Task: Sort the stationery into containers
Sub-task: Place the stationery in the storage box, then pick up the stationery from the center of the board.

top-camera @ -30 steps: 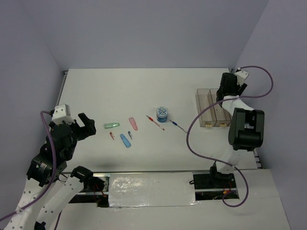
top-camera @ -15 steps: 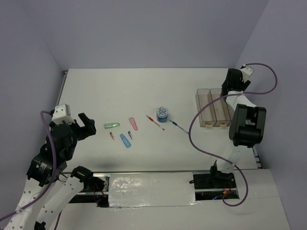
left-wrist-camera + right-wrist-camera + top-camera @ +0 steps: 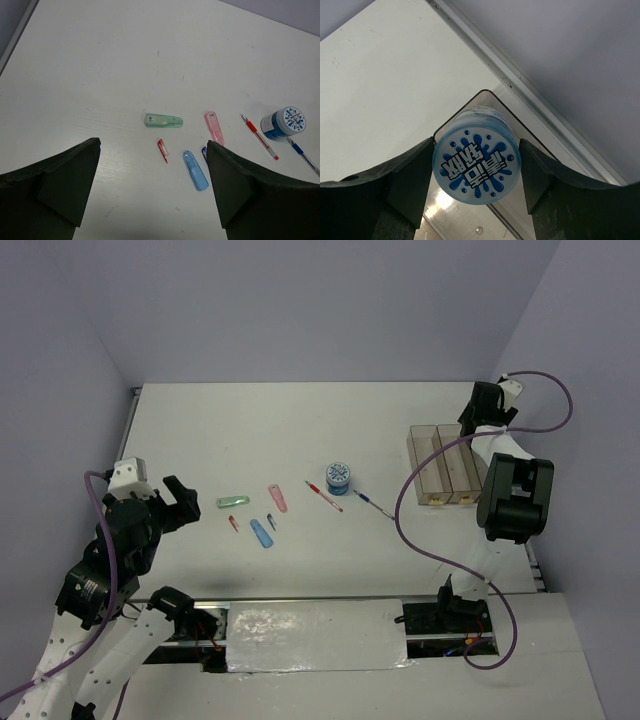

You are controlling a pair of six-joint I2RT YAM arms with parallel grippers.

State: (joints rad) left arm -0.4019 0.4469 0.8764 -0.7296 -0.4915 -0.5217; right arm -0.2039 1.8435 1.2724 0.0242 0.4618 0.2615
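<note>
Jaws of the right gripper are clamped on a blue-and-white jar, one dark finger on each side of it, and its printed top faces the wrist camera. Jaws of the left gripper stand spread wide with nothing between them.

Places below are given from the loose jar standing mid-table. The white table stretches all round it. The right arm rises well to its right and reaches toward the far edge; the left arm sits well to its left, at the near corner. The three joined clear bins lie in a row to its right, well apart from it. The gripped jar hangs over the rounded corner of one bin — which of the three I cannot tell. The red pen lies just left of the loose jar on its near side, and the blue pen just right of it, also nearer. Farther left lie the pink piece, then the green piece, with the blue piece nearer the arms. Two tiny clips, one red and one blue, lie beside the blue piece.
</note>
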